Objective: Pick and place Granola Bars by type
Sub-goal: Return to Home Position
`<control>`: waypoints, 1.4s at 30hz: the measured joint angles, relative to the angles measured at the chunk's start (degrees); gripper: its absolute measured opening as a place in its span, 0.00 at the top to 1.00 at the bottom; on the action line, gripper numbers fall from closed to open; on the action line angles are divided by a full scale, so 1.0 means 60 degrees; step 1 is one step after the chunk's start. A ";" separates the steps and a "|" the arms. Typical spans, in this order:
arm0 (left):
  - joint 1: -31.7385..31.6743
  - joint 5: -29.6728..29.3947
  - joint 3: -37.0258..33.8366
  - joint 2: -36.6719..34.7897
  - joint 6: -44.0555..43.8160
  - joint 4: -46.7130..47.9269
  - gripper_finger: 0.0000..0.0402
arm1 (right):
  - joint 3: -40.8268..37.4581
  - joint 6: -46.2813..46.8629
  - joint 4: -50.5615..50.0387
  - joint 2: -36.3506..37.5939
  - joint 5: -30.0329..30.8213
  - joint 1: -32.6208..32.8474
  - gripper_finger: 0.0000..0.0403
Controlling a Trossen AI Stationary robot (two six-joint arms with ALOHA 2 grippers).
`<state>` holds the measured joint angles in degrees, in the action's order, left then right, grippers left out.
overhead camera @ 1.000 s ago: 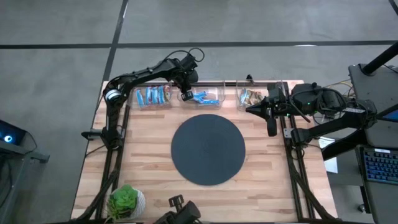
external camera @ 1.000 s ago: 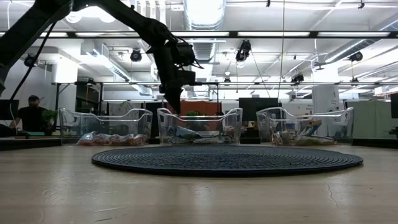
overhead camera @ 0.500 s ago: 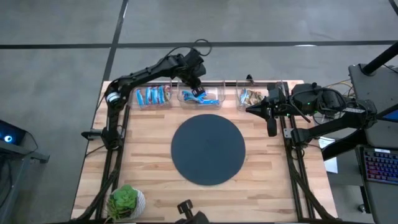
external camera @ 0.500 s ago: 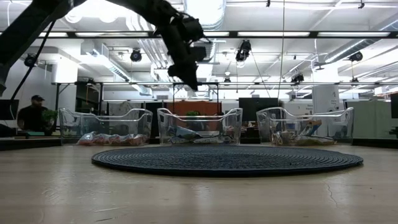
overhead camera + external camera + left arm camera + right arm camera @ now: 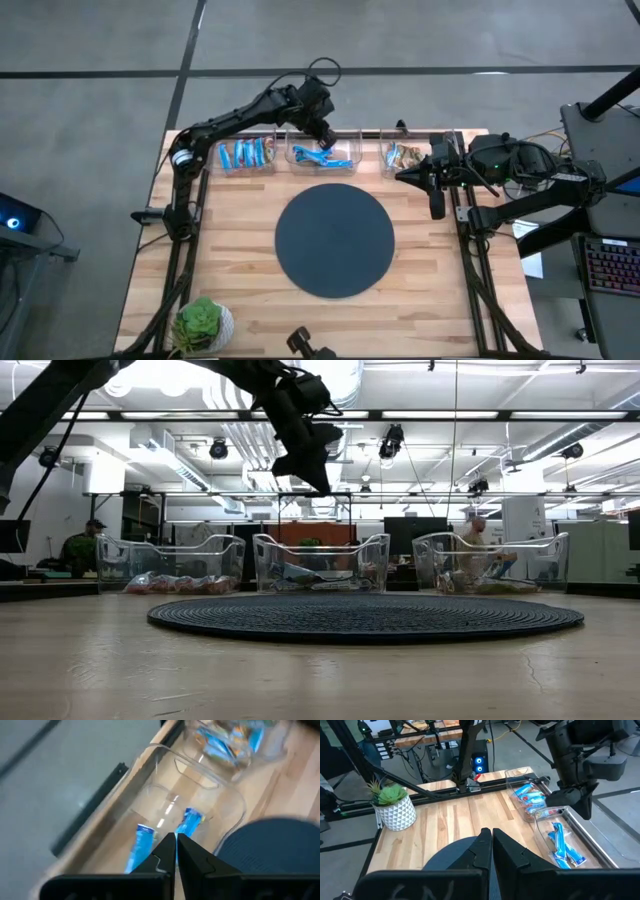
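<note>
Three clear bins stand in a row at the table's far edge. The left bin point(image 5: 247, 155) holds blue bars with red and white. The middle bin point(image 5: 322, 156) holds bright blue Granola Bars point(image 5: 142, 845). The right bin point(image 5: 405, 155) holds brown-tan ones. My left gripper point(image 5: 326, 132) hangs shut and empty above the middle bin, clear of its rim point(image 5: 318, 482), fingers slanting down point(image 5: 175, 842). My right gripper point(image 5: 489, 837) waits shut and empty at the right, near the right bin point(image 5: 402, 177).
A large dark round disc point(image 5: 335, 238) lies in the table's middle. A potted plant point(image 5: 203, 322) stands at the near left corner. People point(image 5: 85, 545) are in the room beyond the far edge.
My left gripper has risen out of the middle bin to well above its rim. It has shifted a little toward the table's right and rolled about its own axis, shut throughout. The rise was mostly in the first half second.
</note>
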<state>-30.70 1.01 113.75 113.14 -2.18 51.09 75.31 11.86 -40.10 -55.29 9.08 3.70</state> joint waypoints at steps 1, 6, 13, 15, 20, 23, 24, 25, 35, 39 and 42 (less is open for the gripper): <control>0.0017 -0.0006 0.0000 0.0000 -0.0576 0.0000 1.00 | 0.0000 -0.0004 -0.0001 0.0000 -0.0002 0.0000 0.98; 0.0316 0.0059 0.0000 0.0000 -0.1797 0.0195 1.00 | 0.0000 0.0029 0.0000 0.0000 -0.0004 0.0007 0.98; 0.1123 0.0822 -0.0004 0.0000 -0.1403 0.0324 1.00 | 0.0000 0.0029 0.0001 0.0000 -0.0004 0.0007 0.98; 0.1387 0.0876 -0.0004 0.0000 -0.1395 0.0323 1.00 | 0.0000 0.0028 0.0001 0.0000 -0.0004 0.0007 0.98; 0.1974 0.0898 -0.0007 0.0000 -0.1293 0.0413 1.00 | 0.0000 0.0029 0.0004 0.0000 -0.0004 0.0007 0.98; 0.2280 0.0918 -0.0007 0.0000 -0.1328 0.0751 1.00 | 0.0000 0.0029 0.0004 0.0000 -0.0004 0.0007 0.98; 0.2374 0.0918 -0.0007 0.0000 -0.1355 0.0928 1.00 | 0.0000 0.0029 0.0004 0.0000 -0.0004 0.0007 0.98; 0.2459 0.0919 -0.0011 0.0000 -0.1408 0.1117 1.00 | 0.0000 0.0029 0.0004 0.0000 -0.0004 0.0007 0.98; 0.3282 0.0908 -0.0028 -0.0571 -0.1579 0.0890 1.00 | 0.0000 0.0025 0.0011 0.0000 -0.0004 0.0004 0.98; 0.3539 0.0903 -0.0038 -0.1021 -0.1676 0.0589 1.00 | -0.0039 -0.0011 0.0016 0.0000 -0.0002 0.0004 0.98; 0.3636 0.0878 -0.0056 -0.1333 -0.1620 0.0497 1.00 | -0.0089 -0.0059 0.0019 0.0004 0.0003 -0.0004 0.98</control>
<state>-8.88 6.28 113.42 105.15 -11.90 54.07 74.78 11.51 -39.98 -55.27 9.10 3.68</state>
